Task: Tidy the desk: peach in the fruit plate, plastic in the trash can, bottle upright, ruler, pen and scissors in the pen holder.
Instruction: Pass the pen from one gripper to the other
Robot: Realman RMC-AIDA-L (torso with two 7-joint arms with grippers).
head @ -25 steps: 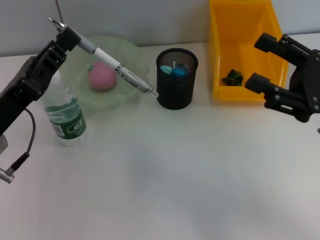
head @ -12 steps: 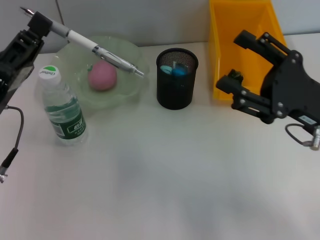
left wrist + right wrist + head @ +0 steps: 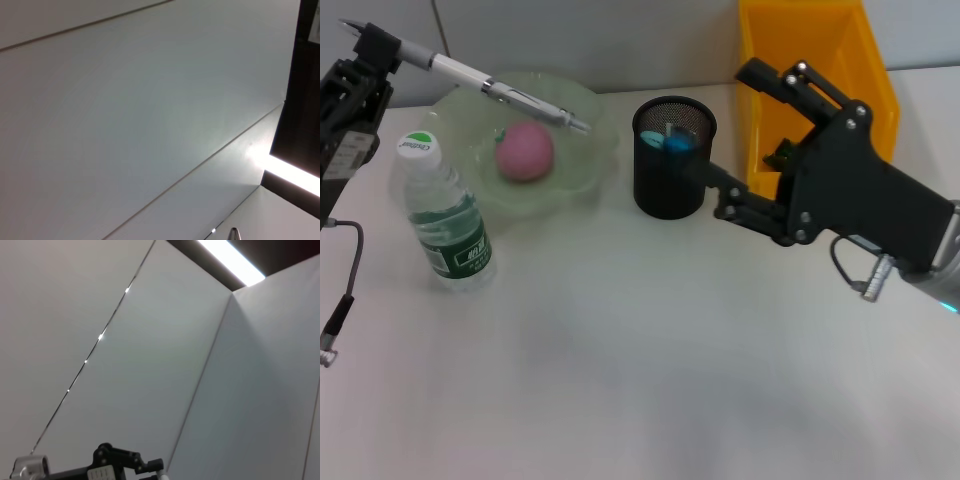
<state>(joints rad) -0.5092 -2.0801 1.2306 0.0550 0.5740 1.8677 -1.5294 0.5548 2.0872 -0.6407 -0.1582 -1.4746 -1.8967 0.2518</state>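
**Pen held high as second arm reaches for the holder**

At far left, the left gripper (image 3: 360, 55) grips a slim white-and-silver pen (image 3: 480, 85) by its writing tip, the rear end slanting down and right above the pale green translucent fruit plate (image 3: 582, 110), where the pink peach (image 3: 525, 152) already lies. Just in front of the plate a clear plastic water bottle with a green label (image 3: 442, 215) stands upright on the white desk (image 3: 620, 380). Right of the plate sits the black mesh pen holder (image 3: 673, 170), blue-handled items already inside. The right gripper (image 3: 725, 135) is spread wide, one finger high above the holder's right side, the other high in front of the yellow plastic bin (image 3: 810, 50), which holds a small dark scrap. The pen seems to be the step in hand. Done well, it would call for carrying the rear end over the holder's mouth, tilting the pen nearer vertical, then letting go only once that end is inside, perhaps with the right gripper steadying the cup.
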